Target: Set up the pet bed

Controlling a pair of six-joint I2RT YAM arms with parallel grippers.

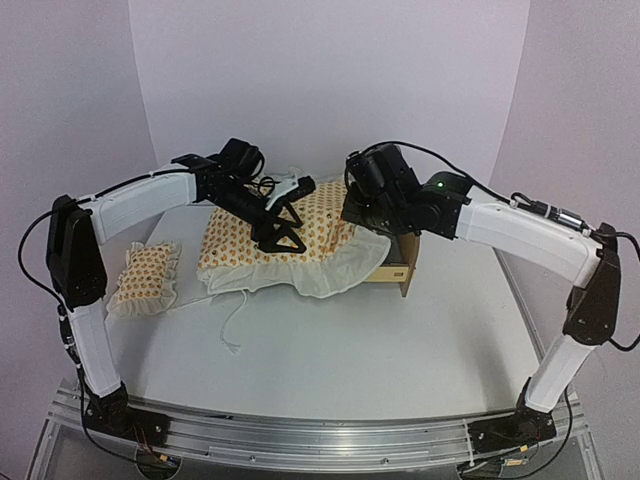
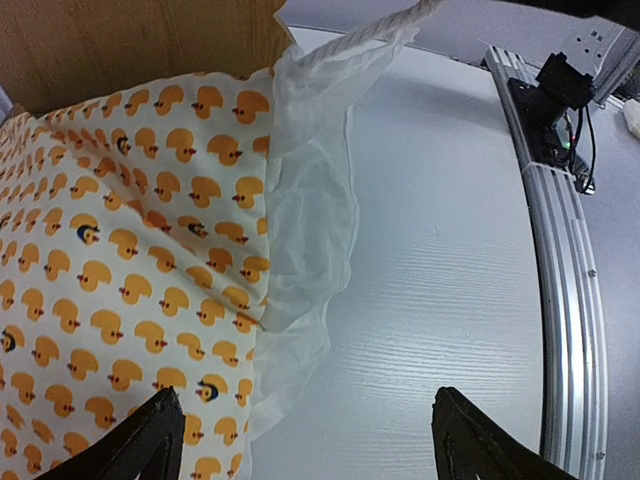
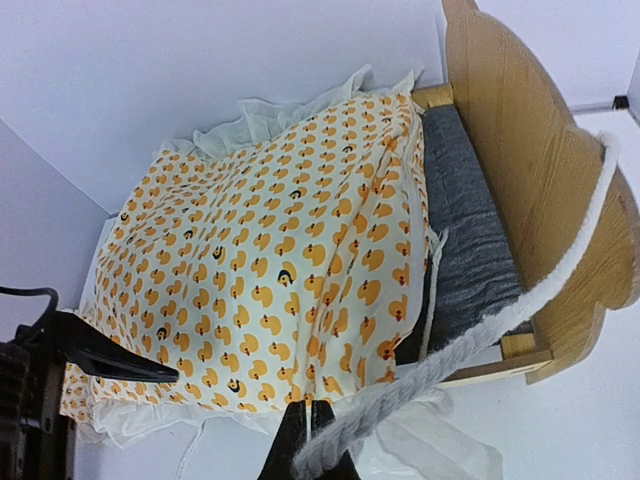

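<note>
We are fitting the duck-print bedding [image 3: 260, 270] onto the bed frame [image 3: 530, 170], and it is sitting skewed, leaving the grey base [image 3: 465, 240] bare. Our right gripper [image 3: 310, 440] is pinching the white cord [image 3: 480, 340]. Our left gripper [image 2: 305, 395] is hanging with its jaws apart. Next, we judge, the bedding needs tugging toward the headboard.

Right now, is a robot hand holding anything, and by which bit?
The right gripper has its jaws shut on the thick white cord, near one end. The left gripper is open above the duck-print bedding, holding nothing.
</note>
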